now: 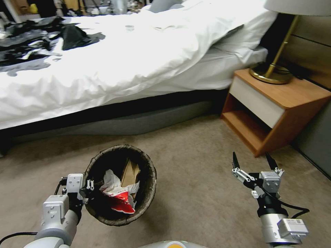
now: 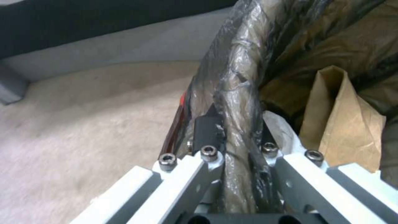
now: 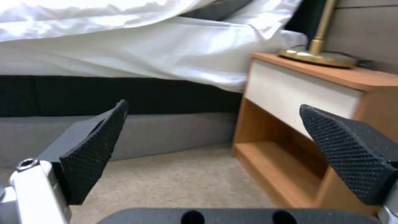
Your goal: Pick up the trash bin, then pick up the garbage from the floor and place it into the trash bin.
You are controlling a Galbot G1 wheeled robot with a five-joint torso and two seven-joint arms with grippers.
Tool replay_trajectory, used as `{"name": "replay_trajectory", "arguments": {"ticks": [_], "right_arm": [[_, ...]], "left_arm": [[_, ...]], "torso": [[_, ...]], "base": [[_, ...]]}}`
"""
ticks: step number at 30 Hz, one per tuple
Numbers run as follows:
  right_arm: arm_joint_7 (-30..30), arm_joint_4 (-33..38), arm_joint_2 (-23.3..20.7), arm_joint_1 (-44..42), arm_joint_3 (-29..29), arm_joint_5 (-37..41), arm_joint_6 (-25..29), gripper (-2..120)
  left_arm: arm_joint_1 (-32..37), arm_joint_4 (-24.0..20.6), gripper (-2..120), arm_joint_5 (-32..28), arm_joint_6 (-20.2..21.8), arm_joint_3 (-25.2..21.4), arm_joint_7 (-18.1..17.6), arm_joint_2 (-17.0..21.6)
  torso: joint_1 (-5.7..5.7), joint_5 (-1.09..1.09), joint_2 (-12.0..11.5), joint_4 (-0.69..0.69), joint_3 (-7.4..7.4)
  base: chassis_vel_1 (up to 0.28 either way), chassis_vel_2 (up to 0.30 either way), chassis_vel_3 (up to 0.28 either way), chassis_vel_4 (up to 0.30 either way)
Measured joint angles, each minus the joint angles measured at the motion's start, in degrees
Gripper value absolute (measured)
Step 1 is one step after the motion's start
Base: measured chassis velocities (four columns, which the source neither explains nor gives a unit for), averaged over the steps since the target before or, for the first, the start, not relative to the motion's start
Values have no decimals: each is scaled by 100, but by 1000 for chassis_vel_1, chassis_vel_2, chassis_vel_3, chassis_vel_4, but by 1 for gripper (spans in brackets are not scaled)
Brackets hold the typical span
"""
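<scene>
The trash bin (image 1: 148, 193), its rim wrapped in a dark brown-black liner, hangs tilted above the carpet at lower left. My left gripper (image 1: 90, 187) is shut on its left rim; the left wrist view shows the liner-wrapped rim (image 2: 236, 102) pinched between the fingers (image 2: 207, 130). Inside the bin lies garbage: a red-and-white snack packet (image 1: 121, 201), crumpled white tissue (image 1: 109, 179) and brown paper (image 1: 130, 174), the paper also seen in the left wrist view (image 2: 340, 124). My right gripper (image 1: 254, 161) hovers open at lower right, nothing between its pads (image 3: 93, 152).
A bed with white covers (image 1: 120, 62) spans the back, its dark base (image 1: 138, 120) along the carpet. A wooden nightstand (image 1: 276, 110) with a brass lamp (image 1: 272, 70) stands at the right, close to the right gripper. Bare carpet (image 1: 196, 179) lies between the arms.
</scene>
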Motion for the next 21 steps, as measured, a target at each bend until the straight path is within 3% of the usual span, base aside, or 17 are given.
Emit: {"name": "replay_trajectory", "arguments": {"ticks": [21], "right_arm": [[72, -144, 92, 65, -38, -15, -41, 100]], "left_arm": [[-42, 0, 0, -42, 0, 14, 12, 28]], "torso": [[0, 0, 0, -1, 0]], "base": [[101, 104, 102, 101]]}}
